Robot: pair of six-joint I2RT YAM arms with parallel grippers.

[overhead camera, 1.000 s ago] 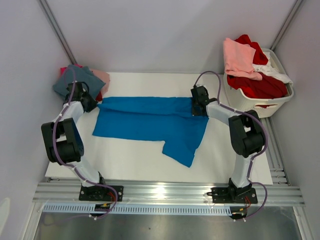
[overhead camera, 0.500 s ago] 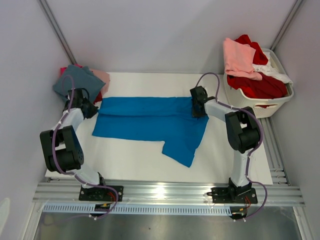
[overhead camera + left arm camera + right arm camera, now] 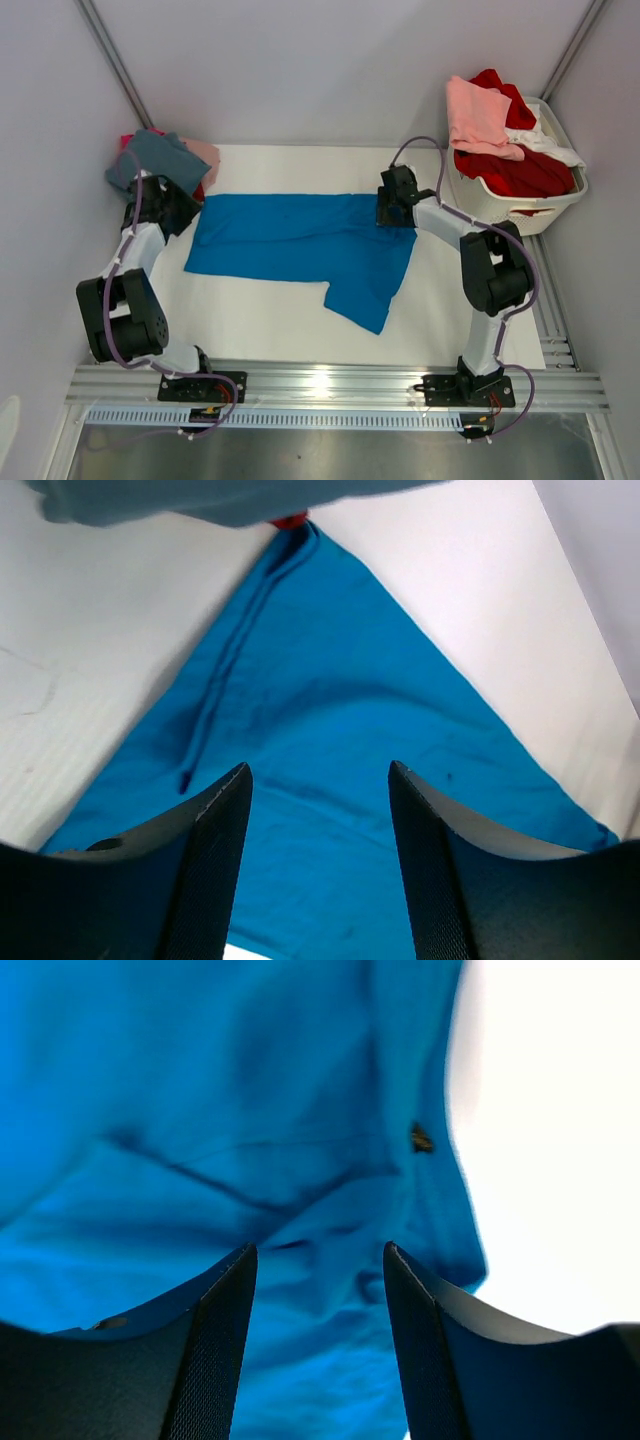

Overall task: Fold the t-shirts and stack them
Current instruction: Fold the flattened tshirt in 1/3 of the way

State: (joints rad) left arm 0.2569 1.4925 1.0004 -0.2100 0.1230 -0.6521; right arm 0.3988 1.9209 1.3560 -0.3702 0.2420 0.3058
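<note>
A bright blue t-shirt (image 3: 290, 240) lies spread across the white table, folded into a long band, with one flap hanging toward the front right. My left gripper (image 3: 188, 212) hovers at its left end and stands open, with only blue cloth (image 3: 330, 680) beneath its empty jaws (image 3: 318, 770). At the shirt's back right corner my right gripper (image 3: 384, 210) is open too, above wrinkled blue cloth (image 3: 220, 1110) and holding nothing (image 3: 319, 1250). A pile of folded t-shirts sits at the back left: dusty teal (image 3: 150, 160) on top, pale pink (image 3: 205, 152) and red (image 3: 198, 190) under it.
A white slatted laundry basket (image 3: 505, 208) stands at the back right, right of the right arm, holding pink (image 3: 478, 115), red (image 3: 510, 170) and white (image 3: 555, 148) tees. The teal pile's edge (image 3: 220, 500) shows just beyond the left gripper. Grey walls close in on three sides.
Both grippers have gone from shut to open and let go of the blue t-shirt's ends. The left wrist shifted slightly toward the front; the shirt stays flat.
</note>
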